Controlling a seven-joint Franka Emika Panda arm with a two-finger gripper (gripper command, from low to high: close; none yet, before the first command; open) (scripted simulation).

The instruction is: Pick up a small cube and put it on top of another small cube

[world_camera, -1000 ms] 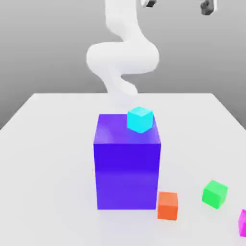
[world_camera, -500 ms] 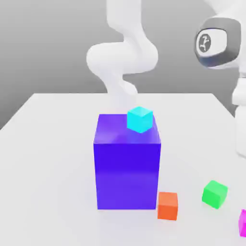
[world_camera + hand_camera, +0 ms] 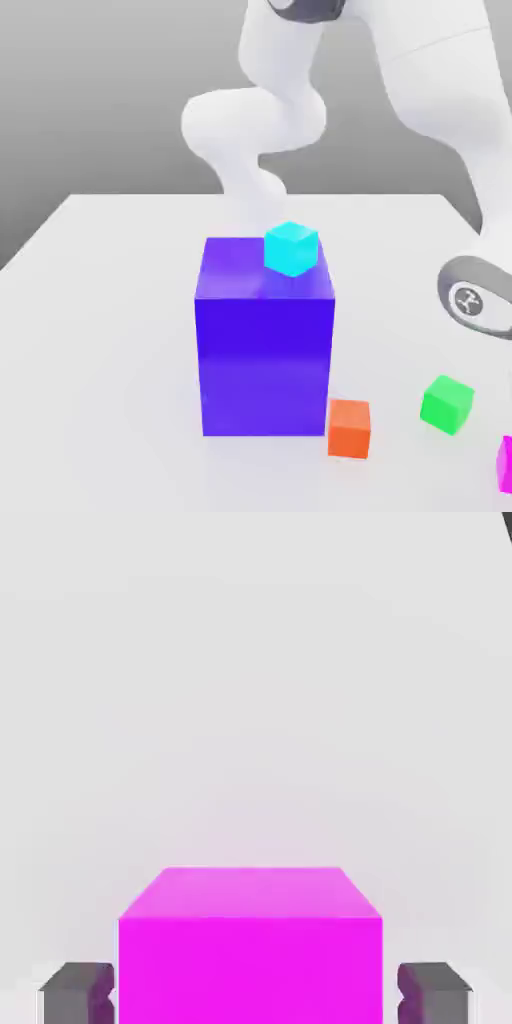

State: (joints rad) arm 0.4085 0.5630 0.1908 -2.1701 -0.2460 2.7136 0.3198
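Exterior view. Landmark: the large blue-purple block (image 3: 265, 340), standing mid-table on the plain white table (image 3: 100, 330). 1 small cyan cube (image 3: 291, 249) rests on the block's top face, near its far corner toward the exterior view's right; it is out of the way up there and plays no part in the task. 1 small orange cube (image 3: 349, 428) sits on the table just beside the block's near corner, also a bystander. The small bright green cube (image 3: 446, 404), the stacking target, lies on the table farther toward the exterior view's right of the block, apart from the orange one. The small bright magenta cube (image 3: 505, 464) sits at the frame edge, beyond the green cube from the block and nearer the camera. The white robot arm (image 3: 440, 90) arches over from behind the block and drops toward that corner, presumably because the pick starts there.

Hand view. The two-finger gripper (image 3: 256, 992) straddles the magenta cube, 1 dark finger (image 3: 78, 992) at each side face. The jaws are still open around it, and the cube looks to be on the table, not yet lifted. Gripping opposite flat faces should keep it square for setting onto the green cube.
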